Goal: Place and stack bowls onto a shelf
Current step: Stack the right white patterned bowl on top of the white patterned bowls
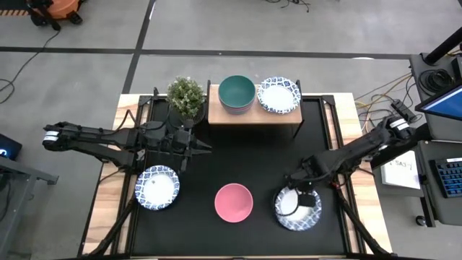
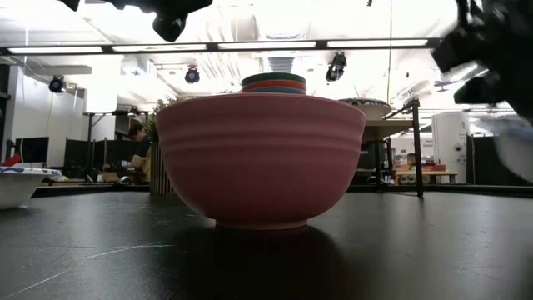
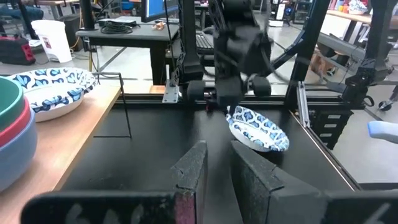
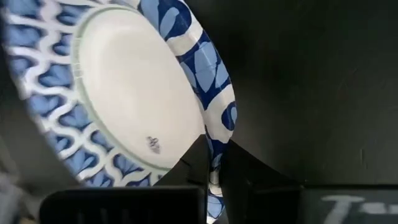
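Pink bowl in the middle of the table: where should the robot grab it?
Grab the pink bowl by its rim, coming straight down from above. It stands upright and open, so one finger can go inside the wall and one outside. Its round sides look too wide to squeeze. Probably take the rim nearest the free left gripper.

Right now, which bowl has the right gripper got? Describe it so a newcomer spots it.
Start at the black tabletop and go to its front right corner, right of the pink bowl. The white bowl with a blue-patterned rim there is the only one pinched at its rim by the right gripper and tilted.
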